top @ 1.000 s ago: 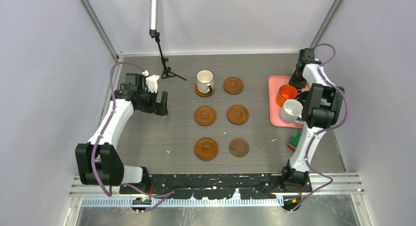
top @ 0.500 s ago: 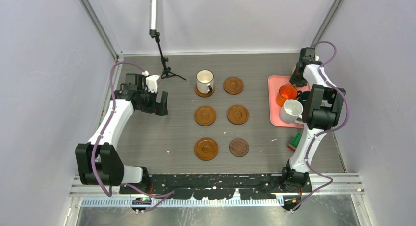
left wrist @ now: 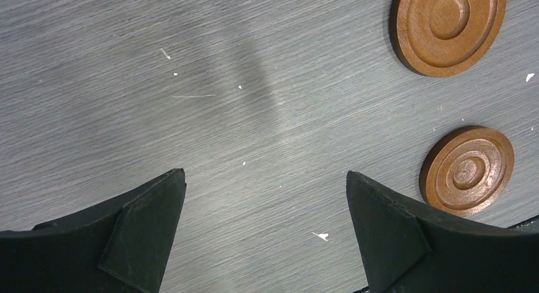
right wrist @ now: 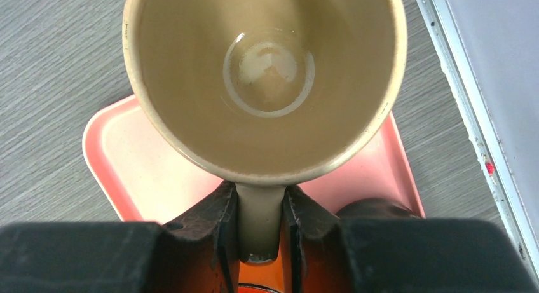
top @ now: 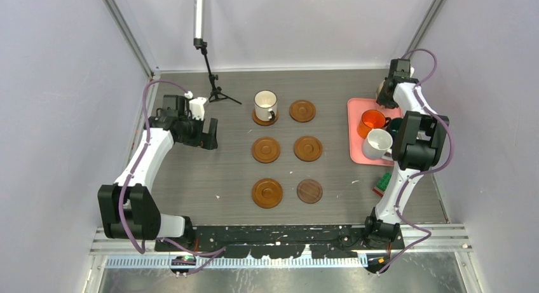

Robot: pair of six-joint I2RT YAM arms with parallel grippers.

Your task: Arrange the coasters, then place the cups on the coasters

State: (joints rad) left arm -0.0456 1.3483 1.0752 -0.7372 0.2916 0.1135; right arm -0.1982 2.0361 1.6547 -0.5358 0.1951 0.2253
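right gripper (right wrist: 260, 207) was pinched narrow on the handle of the beige ceramic mug (right wrist: 267, 70). It held the mug in the air over the far edge of the pink rectangular tray (right wrist: 127, 156), mouth toward the wrist camera.

On the tray:
- orange ceramic mug (top: 372, 120) sat in the far half, under the gripper's fingers (right wrist: 216, 223) in the wrist view
- white ceramic mug (top: 377, 143) sat in the near half
- dark green ceramic mug (top: 395, 123) was beside the orange one, mostly hidden behind the right arm

The six round brown wooden coasters (top: 307, 148) lay on the grey table (top: 222, 172) left of the tray, in two columns of three.
- Column nearer the tray: a rimmed one at the far end (top: 302, 110), a rimmed one in the middle, and the darker flat one (top: 309, 191) at the near end. All three were bare.
- Column farther from the tray: the far coaster carried the second white ceramic mug (top: 266, 105). The middle (top: 266, 149) and near (top: 267, 193) coasters were bare.

left gripper (top: 208, 134) hung well left of the tray, beyond both columns. Its jaws were spread wide over bare table and held nothing. Its wrist camera caught two rimmed coasters (left wrist: 450, 27) (left wrist: 467, 171) off to one side.

green toy bricks (top: 383, 182) lay on the table just off the tray's near edge. black stand (top: 213, 86) stood far left of the tray, near the back wall.
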